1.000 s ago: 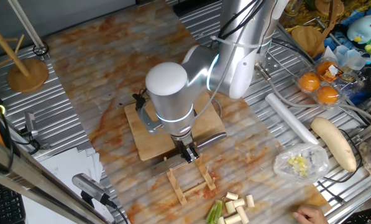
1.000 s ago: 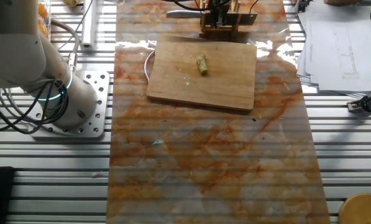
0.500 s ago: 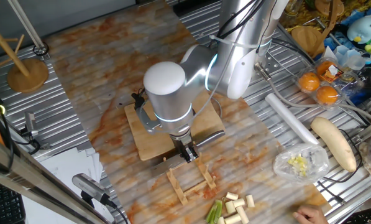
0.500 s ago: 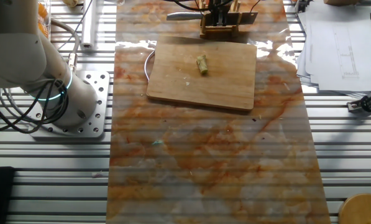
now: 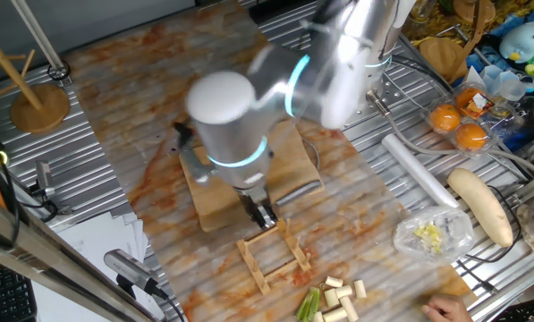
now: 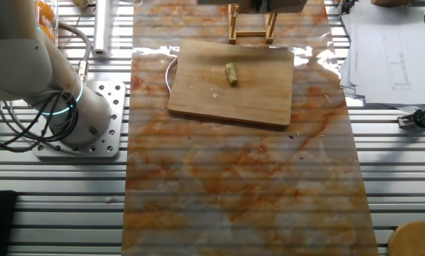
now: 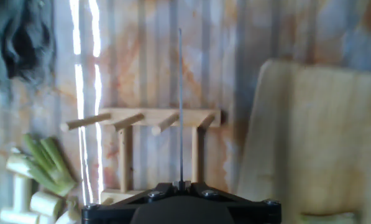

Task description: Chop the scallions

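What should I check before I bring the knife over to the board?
1. Knife held: ok. The knife runs straight out from the pincer.
2. Knife out of the rack: ok. The rack holds nothing in the other fixed view.
3. Something to cut: ok. One scallion piece lies on the board.
4. Arm steady: not ok. The arm is motion-blurred.
5. People clear: not ok. A hand is at the table's edge near the scallion pile.
6. Blade angle to the piece: cannot tell.
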Controlling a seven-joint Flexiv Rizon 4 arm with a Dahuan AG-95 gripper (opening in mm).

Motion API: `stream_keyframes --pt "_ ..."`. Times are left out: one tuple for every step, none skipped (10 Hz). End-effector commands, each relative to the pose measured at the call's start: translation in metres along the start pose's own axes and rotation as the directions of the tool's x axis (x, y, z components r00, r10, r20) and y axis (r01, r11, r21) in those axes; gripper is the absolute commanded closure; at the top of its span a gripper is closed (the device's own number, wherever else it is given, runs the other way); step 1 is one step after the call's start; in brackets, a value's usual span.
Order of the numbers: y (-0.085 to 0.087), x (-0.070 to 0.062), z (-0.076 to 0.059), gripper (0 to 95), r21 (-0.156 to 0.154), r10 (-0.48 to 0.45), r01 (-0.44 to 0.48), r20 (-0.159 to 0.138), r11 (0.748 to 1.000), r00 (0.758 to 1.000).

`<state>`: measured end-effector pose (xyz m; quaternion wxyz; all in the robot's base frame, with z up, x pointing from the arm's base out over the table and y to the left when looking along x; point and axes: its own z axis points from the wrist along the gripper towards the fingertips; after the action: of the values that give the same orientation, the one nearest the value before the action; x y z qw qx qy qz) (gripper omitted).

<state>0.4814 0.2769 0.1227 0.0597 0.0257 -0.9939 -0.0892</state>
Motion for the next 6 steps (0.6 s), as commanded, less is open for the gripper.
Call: stream_keyframes --pt "-0.0037 -0.0118 -0.0298 95.0 0.106 -0.094 0.098 -0.039 0.989 0.995" --pt "-0.0038 -0.0124 -0.0303 95.0 0.132 -0.108 0.114 -0.051 0.985 0.993" --pt "-0.0057 -0.0136 -0.0284 95.0 0.131 -0.106 0.115 -0.069 0.985 0.992" --pt "-0.0057 -0.0137 -0.0284 95.0 0.135 -0.115 0.124 -0.073 0.983 0.991" --pt "-0.0043 -0.0131 -0.0298 95.0 0.136 -0.123 0.133 -0.076 0.982 0.989" --pt "-0.0029 -0.0137 -0.0305 95.0 0.136 -0.124 0.133 -0.078 0.982 0.989"
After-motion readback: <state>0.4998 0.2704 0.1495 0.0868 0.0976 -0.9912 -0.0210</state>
